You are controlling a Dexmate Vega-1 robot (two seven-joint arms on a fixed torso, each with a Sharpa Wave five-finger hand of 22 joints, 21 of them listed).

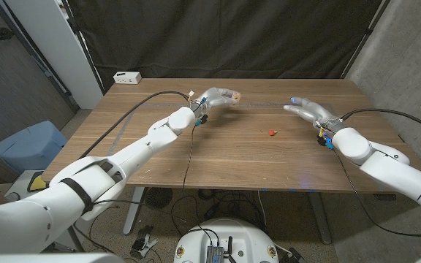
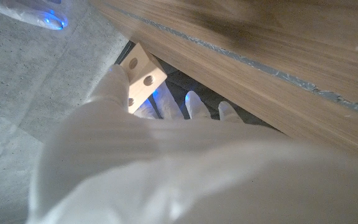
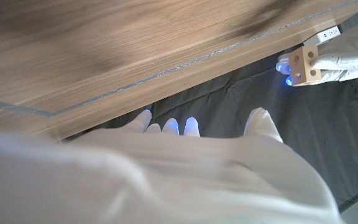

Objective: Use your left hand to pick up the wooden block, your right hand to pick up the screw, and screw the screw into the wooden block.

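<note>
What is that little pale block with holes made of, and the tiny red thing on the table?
The pale block with round holes, held in the left hand, looks like bare, unvarnished wood: light tan, matte, square-cut faces. The tiny red thing lies on the brown wooden table, whose streaky grain shows; it is too small to tell its material, perhaps plastic or painted metal.

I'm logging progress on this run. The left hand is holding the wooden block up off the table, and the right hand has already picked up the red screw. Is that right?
Not quite. The left hand does hold the wooden block off the table, but the right hand is open and holds nothing. The head view shows the red screw lying on the table, between the two hands.
</note>
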